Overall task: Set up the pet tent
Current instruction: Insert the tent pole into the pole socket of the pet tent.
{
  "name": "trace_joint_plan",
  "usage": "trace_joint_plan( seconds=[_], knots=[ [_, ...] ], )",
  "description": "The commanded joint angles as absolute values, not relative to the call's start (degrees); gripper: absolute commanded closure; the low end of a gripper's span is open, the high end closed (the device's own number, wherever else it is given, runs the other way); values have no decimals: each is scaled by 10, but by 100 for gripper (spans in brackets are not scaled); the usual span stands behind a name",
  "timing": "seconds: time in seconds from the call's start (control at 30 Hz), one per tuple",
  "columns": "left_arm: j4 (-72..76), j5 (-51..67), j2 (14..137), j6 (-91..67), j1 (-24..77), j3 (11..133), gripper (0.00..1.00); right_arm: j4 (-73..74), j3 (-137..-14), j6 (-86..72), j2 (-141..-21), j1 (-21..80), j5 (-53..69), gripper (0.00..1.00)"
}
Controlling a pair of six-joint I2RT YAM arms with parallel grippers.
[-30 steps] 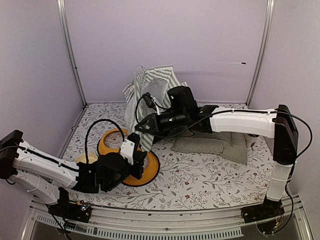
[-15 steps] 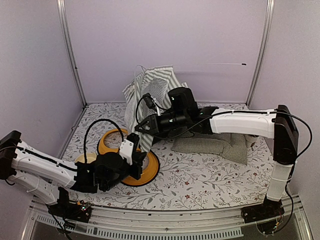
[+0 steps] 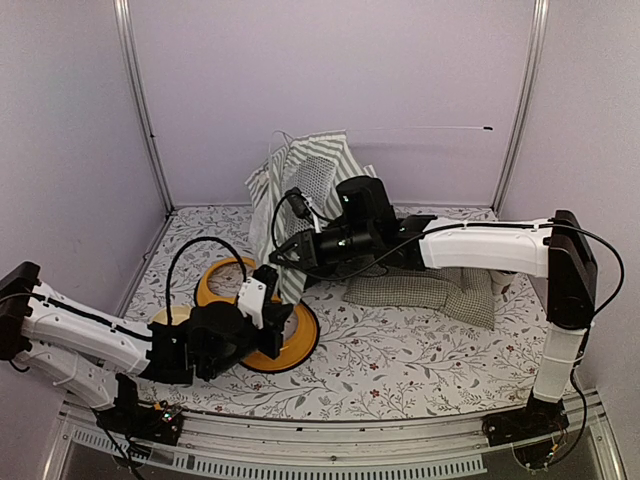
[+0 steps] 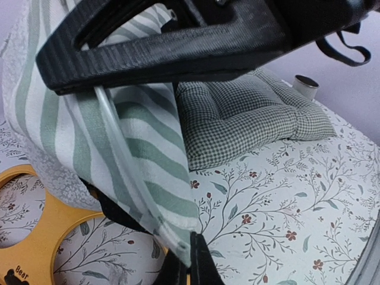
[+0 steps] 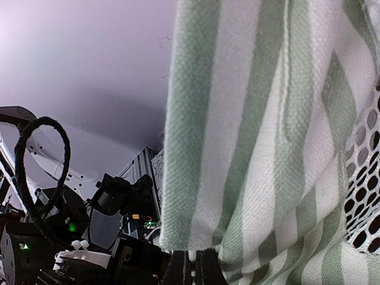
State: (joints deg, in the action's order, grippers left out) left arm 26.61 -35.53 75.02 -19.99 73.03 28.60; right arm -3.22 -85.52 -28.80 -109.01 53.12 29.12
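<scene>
The pet tent (image 3: pixel 305 185) is a slumped heap of green-and-white striped fabric at the back middle, with a grey mesh window (image 3: pixel 318 180). My right gripper (image 3: pixel 279 256) reaches in from the right at the tent's lower front. In the right wrist view the right gripper (image 5: pixel 196 267) is shut on a thin white pole (image 5: pixel 190 256) that comes out of the fabric hem (image 5: pixel 237 136). My left gripper (image 3: pixel 281 314) sits just below it. In the left wrist view the left gripper (image 4: pixel 190 261) is shut on the fabric's bottom corner (image 4: pixel 169 219), and a clear pole (image 4: pixel 116 142) runs along that edge.
A green-checked cushion (image 3: pixel 430 285) lies right of the tent, under the right forearm, and also appears as the cushion (image 4: pixel 249 119) in the left wrist view. Orange rings (image 3: pixel 300 342) lie flat under the left gripper. The floral table cover (image 3: pixel 420 355) spreads to the front right. Purple walls close in the back and sides.
Both arms have stayed in place with the tent's edge still held. The grips and the fabric look unchanged.
</scene>
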Motion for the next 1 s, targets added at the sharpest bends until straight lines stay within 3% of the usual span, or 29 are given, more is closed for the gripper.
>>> trace_joint_plan(
  seconds=[0.0, 0.97],
  knots=[
    [223, -267, 734, -199, 741, 261, 100, -95, -853, -301, -1065, 501, 188, 100],
    [224, -238, 758, -198, 728, 259, 100, -81, -874, -295, -1059, 502, 185, 100]
  ],
)
